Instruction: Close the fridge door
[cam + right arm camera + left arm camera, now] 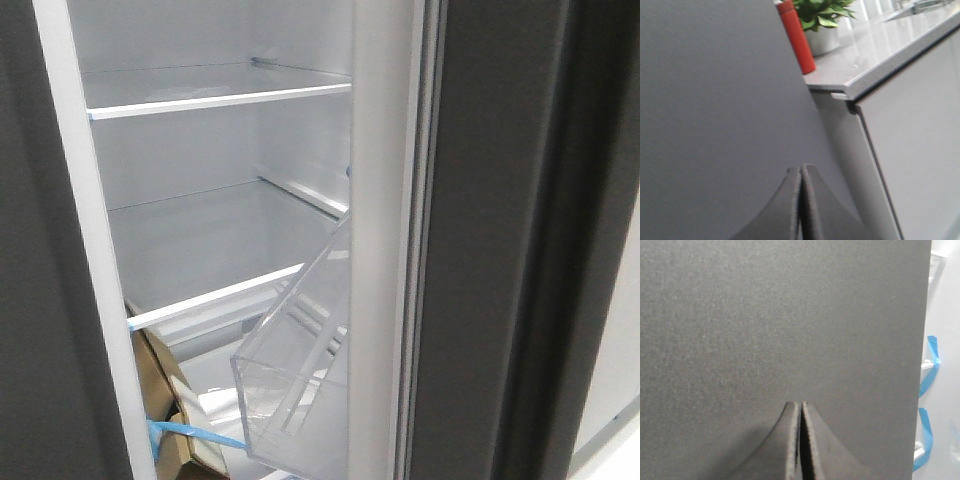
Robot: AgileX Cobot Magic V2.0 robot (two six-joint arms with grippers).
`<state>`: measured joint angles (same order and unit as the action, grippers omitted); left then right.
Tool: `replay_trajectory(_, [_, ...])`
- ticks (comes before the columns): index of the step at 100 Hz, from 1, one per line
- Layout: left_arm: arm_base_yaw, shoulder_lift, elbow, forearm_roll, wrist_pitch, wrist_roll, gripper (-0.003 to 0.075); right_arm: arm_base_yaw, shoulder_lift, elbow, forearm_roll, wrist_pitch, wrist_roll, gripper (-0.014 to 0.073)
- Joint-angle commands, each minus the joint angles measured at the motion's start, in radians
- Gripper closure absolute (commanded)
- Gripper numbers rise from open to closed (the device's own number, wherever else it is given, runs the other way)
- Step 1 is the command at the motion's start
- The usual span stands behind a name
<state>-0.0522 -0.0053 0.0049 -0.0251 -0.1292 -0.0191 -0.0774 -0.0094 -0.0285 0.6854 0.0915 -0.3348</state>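
The fridge door (500, 250) stands open at the right of the front view. Its charcoal outer face is seen edge-on, with its white inner lining (378, 250) and a clear door bin (295, 360) facing the fridge's inside. Neither gripper shows in the front view. My right gripper (801, 167) is shut and empty, its tips close to or against the door's flat grey outer face (715, 100). My left gripper (800, 404) is shut and empty, its tips at a matte dark grey panel (780, 320). This is the fixed panel at the fridge's left.
A fixed dark panel (40, 300) edges the fridge on the left. Inside are glass shelves (220, 100) and a cardboard box (165, 390) with blue tape. Beside the door stand a pale cabinet front (920, 140), a countertop (880, 45), a red bottle (796, 37) and a plant (822, 12).
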Motion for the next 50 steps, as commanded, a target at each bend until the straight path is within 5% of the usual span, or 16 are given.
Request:
replay_trajectory(1, [0.004, -0.010, 0.035, -0.005, -0.071, -0.004, 0.0740, -0.006, 0.029, -0.120, 0.022, -0.025, -0.010, 0.0637])
replay_trajectory(50, [0.004, -0.010, 0.035, -0.005, -0.071, -0.004, 0.0740, 0.003, 0.344, -0.566, 0.022, 0.353, -0.087, 0.0638])
